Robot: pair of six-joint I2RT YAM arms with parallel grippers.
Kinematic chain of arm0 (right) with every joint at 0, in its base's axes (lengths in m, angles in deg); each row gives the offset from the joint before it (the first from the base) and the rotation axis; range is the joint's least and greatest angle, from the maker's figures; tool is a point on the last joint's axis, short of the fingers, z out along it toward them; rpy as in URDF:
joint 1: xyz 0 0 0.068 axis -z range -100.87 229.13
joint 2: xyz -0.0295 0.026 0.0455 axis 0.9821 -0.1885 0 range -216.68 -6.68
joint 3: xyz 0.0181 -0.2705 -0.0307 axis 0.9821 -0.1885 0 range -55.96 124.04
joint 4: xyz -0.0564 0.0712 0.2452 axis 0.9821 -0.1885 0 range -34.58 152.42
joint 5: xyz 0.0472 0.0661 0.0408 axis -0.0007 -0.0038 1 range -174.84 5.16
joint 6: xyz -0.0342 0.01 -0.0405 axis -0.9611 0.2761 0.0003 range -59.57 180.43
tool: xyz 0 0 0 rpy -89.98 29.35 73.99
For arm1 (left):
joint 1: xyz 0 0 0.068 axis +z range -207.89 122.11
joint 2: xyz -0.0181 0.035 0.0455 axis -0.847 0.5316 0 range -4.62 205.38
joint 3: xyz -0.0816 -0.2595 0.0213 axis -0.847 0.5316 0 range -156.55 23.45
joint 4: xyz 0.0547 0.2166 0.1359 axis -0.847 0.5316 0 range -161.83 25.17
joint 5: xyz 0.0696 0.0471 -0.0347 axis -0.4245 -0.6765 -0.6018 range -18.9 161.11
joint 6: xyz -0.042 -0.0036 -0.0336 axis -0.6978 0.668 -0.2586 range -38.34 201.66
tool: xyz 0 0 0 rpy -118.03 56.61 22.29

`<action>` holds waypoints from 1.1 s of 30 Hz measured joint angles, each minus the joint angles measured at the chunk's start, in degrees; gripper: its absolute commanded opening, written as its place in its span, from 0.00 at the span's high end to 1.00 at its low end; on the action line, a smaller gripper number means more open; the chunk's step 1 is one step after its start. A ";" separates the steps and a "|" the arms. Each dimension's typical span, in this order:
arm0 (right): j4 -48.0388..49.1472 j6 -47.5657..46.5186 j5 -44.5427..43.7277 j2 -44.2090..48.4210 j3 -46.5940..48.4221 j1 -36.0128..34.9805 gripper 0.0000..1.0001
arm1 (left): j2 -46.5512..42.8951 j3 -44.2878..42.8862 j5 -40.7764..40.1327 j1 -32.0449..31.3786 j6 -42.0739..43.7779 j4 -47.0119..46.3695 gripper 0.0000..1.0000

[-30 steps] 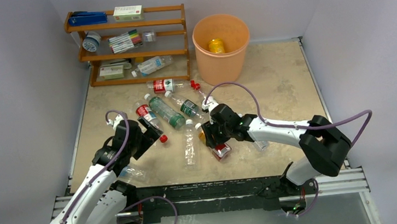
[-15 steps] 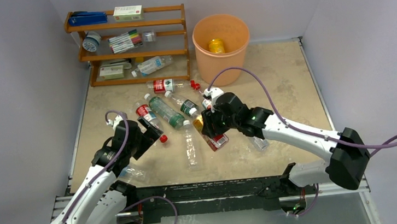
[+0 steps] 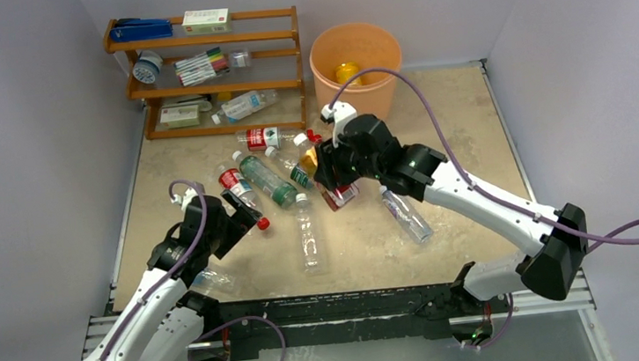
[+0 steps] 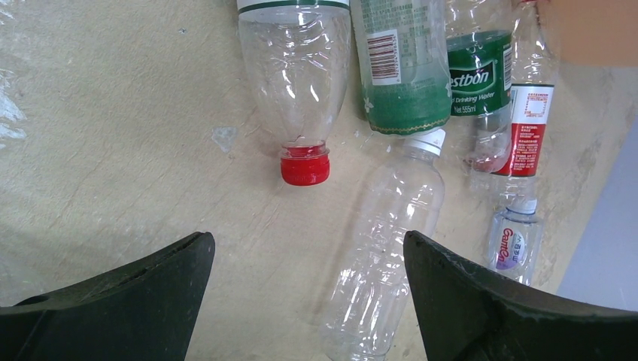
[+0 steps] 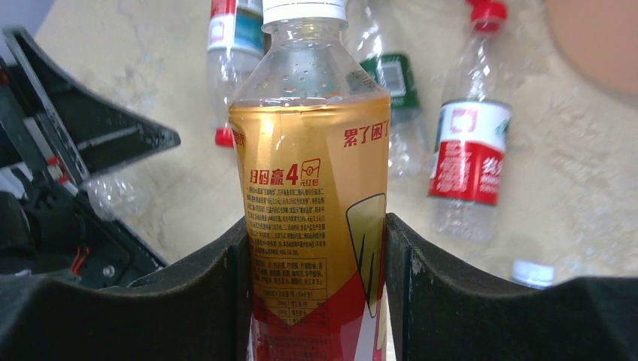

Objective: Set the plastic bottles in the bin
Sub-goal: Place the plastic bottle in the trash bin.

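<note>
My right gripper (image 3: 326,176) is shut on a gold-and-red labelled bottle with a white cap (image 3: 307,157) and holds it above the table, a little short of the orange bin (image 3: 379,97). In the right wrist view the fingers (image 5: 218,293) clamp that bottle (image 5: 316,173) on both sides. A yellow bottle (image 3: 346,73) lies in the bin. My left gripper (image 3: 244,216) is open and empty, low over the table between a red-capped clear bottle (image 4: 297,75) and a clear white-capped bottle (image 4: 391,233). Several more bottles (image 3: 267,179) lie mid-table.
A wooden shelf (image 3: 212,89) at the back left holds marker pens, small boxes, tape and one bottle (image 3: 245,105). A clear bottle (image 3: 406,214) lies under the right arm. A crushed bottle (image 3: 211,281) lies by the left arm. Walls close in the table.
My right arm has lifted the gold-and-red bottle and carried it away from me toward the bin. A clear bottle that it hid now shows. The left arm has not moved.
</note>
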 measured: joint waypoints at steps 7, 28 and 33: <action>-2.25 -3.50 2.08 -5.11 12.66 11.96 0.60 | -0.61 0.00 -0.02 0.00 0.00 0.20 0.04; -8.20 -5.55 3.89 -32.30 57.05 28.06 0.58 | -4.72 0.79 -0.04 0.00 -0.04 1.60 0.04; -8.15 -5.29 6.14 -38.12 58.31 29.75 0.58 | -4.92 0.83 -0.02 0.00 -0.07 1.79 0.04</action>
